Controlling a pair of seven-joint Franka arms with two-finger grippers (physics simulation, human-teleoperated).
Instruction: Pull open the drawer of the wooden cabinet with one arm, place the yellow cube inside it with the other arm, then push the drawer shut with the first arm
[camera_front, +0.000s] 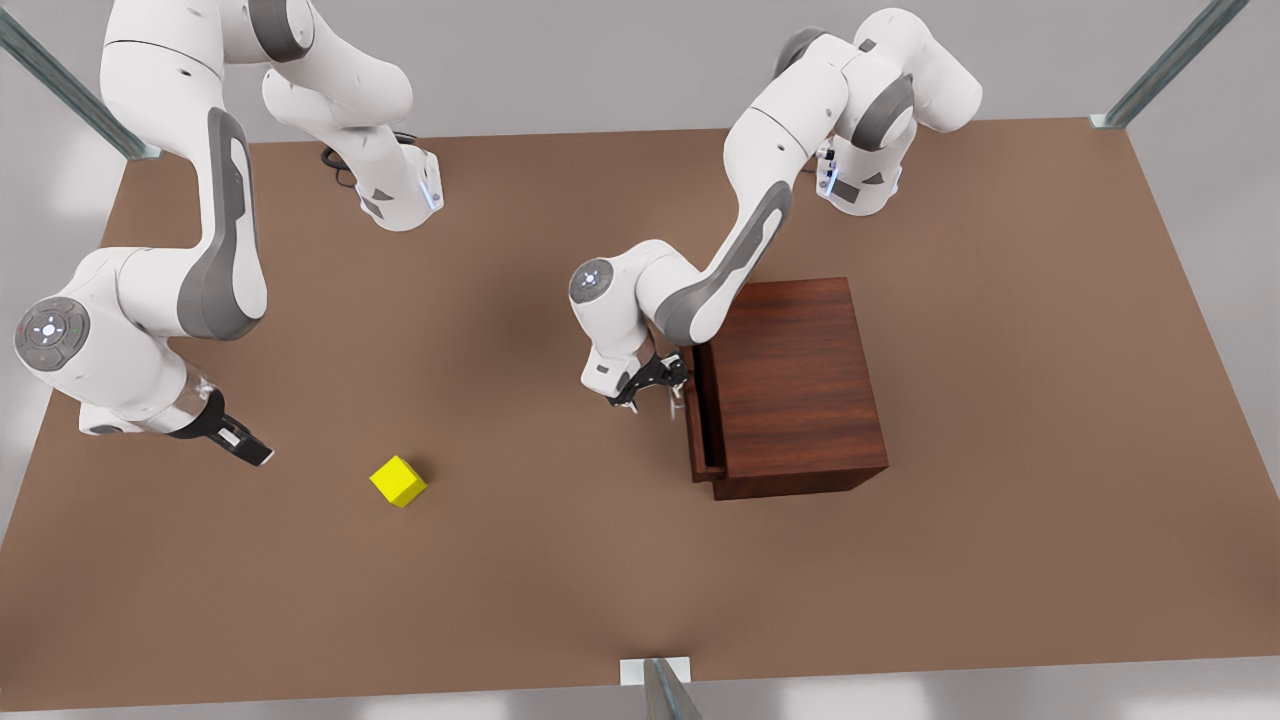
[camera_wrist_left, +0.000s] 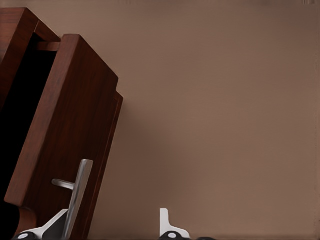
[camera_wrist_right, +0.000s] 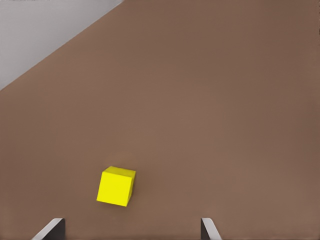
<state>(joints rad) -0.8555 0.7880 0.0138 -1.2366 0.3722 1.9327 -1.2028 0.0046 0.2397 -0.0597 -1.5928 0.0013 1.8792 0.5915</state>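
Brown tabletop (camera_front: 1000, 400) carries everything in the front view. The wooden cabinet (camera_front: 800, 385) stands right of centre, and its drawer (camera_front: 703, 420) juts out a short way toward the front view's left, showing a narrow dark gap. The left gripper (camera_front: 655, 392) sits at the drawer's front, right by the handle (camera_front: 677, 400). The yellow cube (camera_front: 398, 481) lies alone on the table toward the front view's left, well apart from the cabinet. The right gripper (camera_front: 245, 447) hangs low near the cube without touching it, tilted toward it; its arm waits there.

From the left wrist view, the drawer (camera_wrist_left: 70, 130) stands partly out of the cabinet (camera_wrist_left: 17, 30), with a black opening between them. The silver bar handle (camera_wrist_left: 77, 192) lies between the left gripper's (camera_wrist_left: 110, 227) fingers (camera_wrist_left: 167, 225), which are spread wide and do not look closed on it.

From the right wrist view, the cube (camera_wrist_right: 116, 186) rests on the bare table (camera_wrist_right: 225, 100), ahead of the right gripper (camera_wrist_right: 132, 231), between the lines of its widely parted fingertips (camera_wrist_right: 52, 229); they hold nothing.
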